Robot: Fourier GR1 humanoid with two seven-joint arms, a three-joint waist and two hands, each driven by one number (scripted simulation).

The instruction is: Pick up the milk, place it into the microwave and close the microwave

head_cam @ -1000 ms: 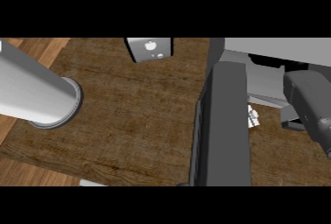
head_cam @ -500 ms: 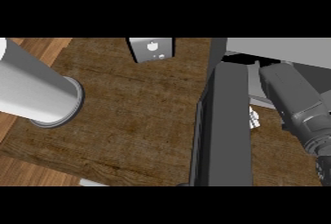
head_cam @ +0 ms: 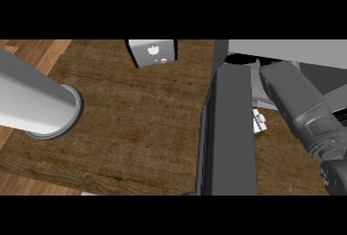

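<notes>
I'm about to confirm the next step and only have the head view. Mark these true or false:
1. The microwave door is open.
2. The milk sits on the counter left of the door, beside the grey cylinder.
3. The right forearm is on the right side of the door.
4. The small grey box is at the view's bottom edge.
1. True: the microwave door stands open, seen edge-on as a dark slab.
2. False: the milk is out of sight, not beside the grey cylinder on the counter.
3. True: the right forearm runs along the door's right side.
4. False: the small grey box is at the top edge.
</notes>
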